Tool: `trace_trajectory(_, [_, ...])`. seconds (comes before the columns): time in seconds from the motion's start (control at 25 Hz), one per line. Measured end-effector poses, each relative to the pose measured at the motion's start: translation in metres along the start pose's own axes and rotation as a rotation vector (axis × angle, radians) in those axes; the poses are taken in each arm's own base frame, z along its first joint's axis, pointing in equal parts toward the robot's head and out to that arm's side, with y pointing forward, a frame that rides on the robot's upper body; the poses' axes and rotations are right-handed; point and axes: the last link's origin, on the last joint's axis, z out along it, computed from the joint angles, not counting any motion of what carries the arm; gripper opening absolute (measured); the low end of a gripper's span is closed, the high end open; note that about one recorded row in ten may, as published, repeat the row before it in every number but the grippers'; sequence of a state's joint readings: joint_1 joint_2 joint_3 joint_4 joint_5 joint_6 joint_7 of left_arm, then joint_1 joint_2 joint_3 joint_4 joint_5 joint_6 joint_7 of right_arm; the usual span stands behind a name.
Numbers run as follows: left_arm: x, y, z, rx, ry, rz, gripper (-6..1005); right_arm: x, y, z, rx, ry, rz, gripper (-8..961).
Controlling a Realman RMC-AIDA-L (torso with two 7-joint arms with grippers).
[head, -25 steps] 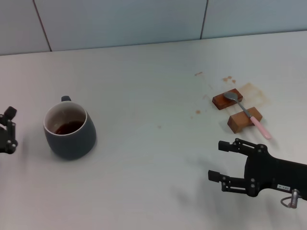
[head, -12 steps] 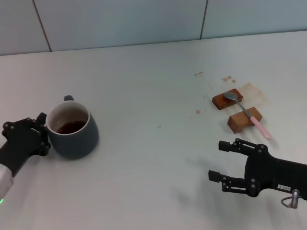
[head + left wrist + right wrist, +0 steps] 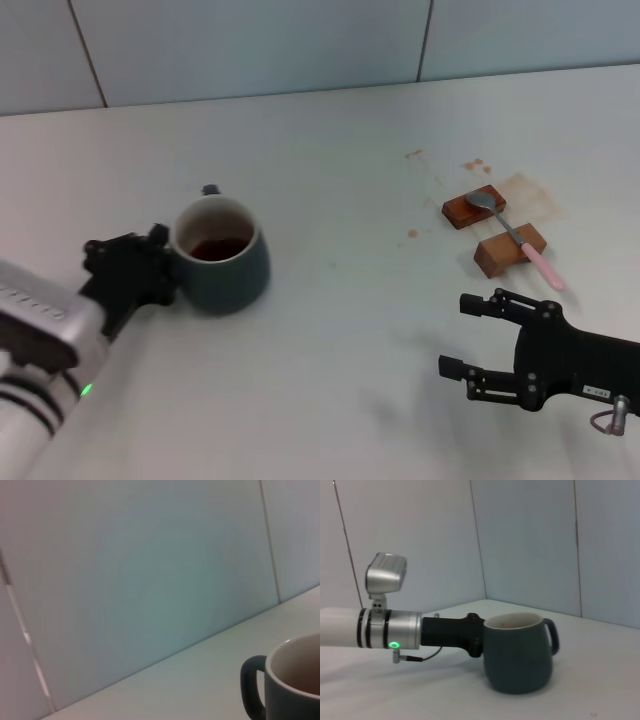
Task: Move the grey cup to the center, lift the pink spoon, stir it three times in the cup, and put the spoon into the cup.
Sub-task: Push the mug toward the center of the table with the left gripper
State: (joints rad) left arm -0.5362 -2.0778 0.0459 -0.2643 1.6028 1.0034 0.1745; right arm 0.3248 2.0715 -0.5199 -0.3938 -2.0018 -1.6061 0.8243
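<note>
The grey cup [image 3: 222,268] stands upright on the white table, left of the middle, with brown liquid inside and its handle [image 3: 209,189] pointing to the far side. It also shows in the right wrist view [image 3: 517,652] and in the left wrist view [image 3: 292,682]. My left gripper [image 3: 150,268] is pressed against the cup's left side. The pink spoon [image 3: 512,234] lies across two wooden blocks at the right, its metal bowl on the far block and its pink handle toward me. My right gripper [image 3: 452,333] is open and empty, low above the table in front of the spoon.
Two brown wooden blocks [image 3: 473,207] [image 3: 510,250] carry the spoon. Brown stains [image 3: 525,190] mark the table around them. A tiled wall [image 3: 300,40] runs along the back. The left arm's white and silver forearm [image 3: 35,350] crosses the table's front left.
My left gripper has come in from the left edge, met the cup and moved it to the right toward the middle. The right gripper and the spoon have stayed still.
</note>
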Motion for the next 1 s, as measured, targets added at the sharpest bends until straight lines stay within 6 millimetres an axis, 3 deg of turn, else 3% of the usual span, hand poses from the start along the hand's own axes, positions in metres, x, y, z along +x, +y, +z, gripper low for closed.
trace_trajectory(0.36, [0.031, 0.044, 0.032, -0.077, -0.017, -0.013, -2, -0.002, -0.001, 0.0, -0.005, -0.002, -0.008, 818])
trace_trajectory(0.6, [0.045, 0.056, 0.042, -0.091, -0.017, -0.044, -1, -0.004, 0.0, 0.0, -0.016, -0.012, -0.01, 818])
trace_trajectory(0.76, [0.044, 0.053, 0.041, -0.072, -0.022, -0.07, -1, -0.005, 0.0, 0.0, -0.02, -0.016, -0.013, 818])
trace_trajectory(1.0, [0.031, 0.017, 0.023, -0.083, 0.033, -0.079, -1, -0.008, -0.006, -0.005, 0.021, -0.039, -0.01, 818])
